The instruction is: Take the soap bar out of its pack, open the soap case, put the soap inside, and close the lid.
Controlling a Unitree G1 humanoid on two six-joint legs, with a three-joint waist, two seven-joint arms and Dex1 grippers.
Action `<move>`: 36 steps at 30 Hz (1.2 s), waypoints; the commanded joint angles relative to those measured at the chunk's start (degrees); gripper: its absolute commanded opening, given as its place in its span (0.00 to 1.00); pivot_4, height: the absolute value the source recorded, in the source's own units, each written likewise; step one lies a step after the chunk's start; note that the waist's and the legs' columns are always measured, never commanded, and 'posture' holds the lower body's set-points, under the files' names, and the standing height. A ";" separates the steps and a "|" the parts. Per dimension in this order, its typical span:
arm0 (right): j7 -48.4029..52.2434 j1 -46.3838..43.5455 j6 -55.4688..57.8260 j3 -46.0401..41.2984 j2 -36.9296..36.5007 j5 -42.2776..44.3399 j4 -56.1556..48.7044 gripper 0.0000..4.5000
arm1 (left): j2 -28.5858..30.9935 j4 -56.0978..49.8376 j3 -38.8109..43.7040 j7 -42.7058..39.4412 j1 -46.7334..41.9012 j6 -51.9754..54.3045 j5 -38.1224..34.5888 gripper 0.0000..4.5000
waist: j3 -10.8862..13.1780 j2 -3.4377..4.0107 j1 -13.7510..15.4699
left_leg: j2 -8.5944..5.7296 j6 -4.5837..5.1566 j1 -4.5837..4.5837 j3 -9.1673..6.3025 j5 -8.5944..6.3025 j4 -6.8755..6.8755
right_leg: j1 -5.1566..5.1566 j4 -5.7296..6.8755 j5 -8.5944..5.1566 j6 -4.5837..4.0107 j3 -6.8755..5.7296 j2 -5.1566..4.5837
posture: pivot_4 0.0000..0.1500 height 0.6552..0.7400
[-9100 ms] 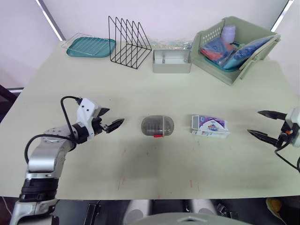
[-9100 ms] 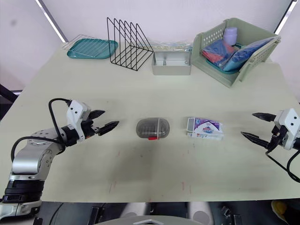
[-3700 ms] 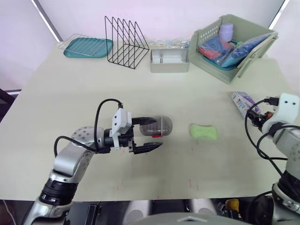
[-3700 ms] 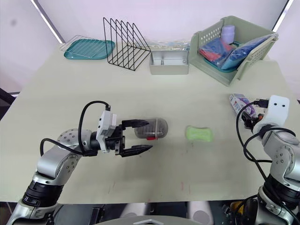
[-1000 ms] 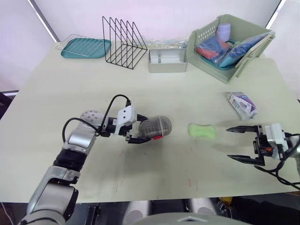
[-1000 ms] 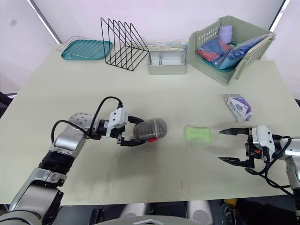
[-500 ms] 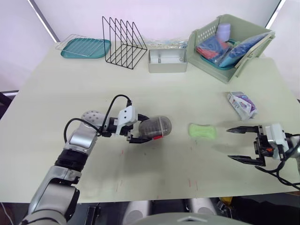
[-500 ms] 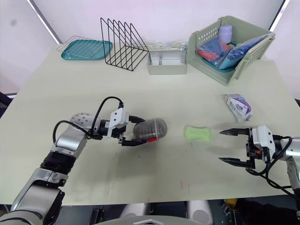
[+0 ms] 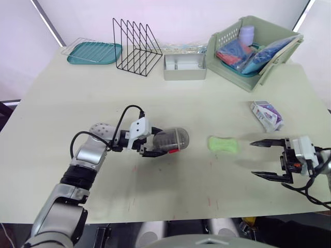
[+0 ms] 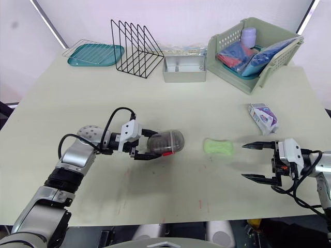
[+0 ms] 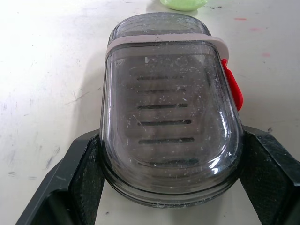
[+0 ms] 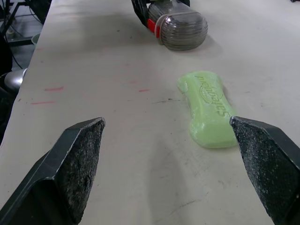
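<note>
Just above the middle of the table (image 9: 207, 93), the smoky grey soap case (image 9: 173, 139) was held up with its lid down and its red latch (image 11: 233, 89) on the side toward the robot. The left gripper (image 9: 156, 143) was clamped on the case's rounded end, and in the left wrist view its 2 black pads (image 11: 89, 173) pressed against opposite sides of the shell. The green soap bar (image 9: 224, 144) lay bare on the table just to the right of the case, apart from it and touched by nothing. Farther right, near the table's edge, the right gripper (image 9: 253, 159) hung low with its 2 fingers spread wide and holding nothing, pointed toward the soap; in the right wrist view the bar (image 12: 210, 107) sat between the fingers but ahead of them. The soap pack (image 9: 267, 114) lay on the far side of that gripper. Along the back stood a teal tray (image 9: 95, 52), a black wire rack (image 9: 135, 39), a metal tin (image 9: 184, 72) and a green basket (image 9: 232, 39).
</note>
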 commanded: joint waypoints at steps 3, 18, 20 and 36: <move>-1.44 -3.15 9.36 0.53 -4.05 3.38 -5.81 1.00 | 0.95 -3.05 4.12 0.90 -0.01 -2.96 -1.83 0.81 | 0.00 0.00 -0.05 | 0.00 0.00 0.00 -0.01 0.00 0.00 | -0.01 0.01 0.00 0.00 0.00 0.00 | 1.00 1.00; -42.36 -35.82 92.28 2.45 2.50 34.88 -14.81 1.00 | -5.13 -23.44 5.10 11.40 6.87 -9.99 -1.35 0.81 | 0.00 -0.08 0.62 | 0.18 0.00 -0.29 -0.26 0.00 0.09 | -0.23 0.00 0.02 -0.02 0.01 -0.06 | 1.00 1.00; -46.54 -37.42 97.96 0.59 6.52 36.91 -13.56 1.00 | -5.51 -23.93 4.62 12.31 7.13 -11.14 -0.43 0.81 | 0.00 -0.08 0.76 | 0.17 0.00 -0.30 -0.26 0.00 0.09 | -0.24 0.01 0.02 -0.02 0.00 -0.04 | 1.00 1.00; -71.88 -39.26 99.39 -0.61 13.27 58.40 -2.12 1.00 | -4.48 -24.92 2.80 12.64 7.50 -11.21 -0.01 0.81 | -0.01 -0.09 0.59 | -0.06 0.02 -0.46 0.05 0.00 0.08 | -0.47 0.13 0.03 -0.01 0.07 -0.03 | 1.00 1.00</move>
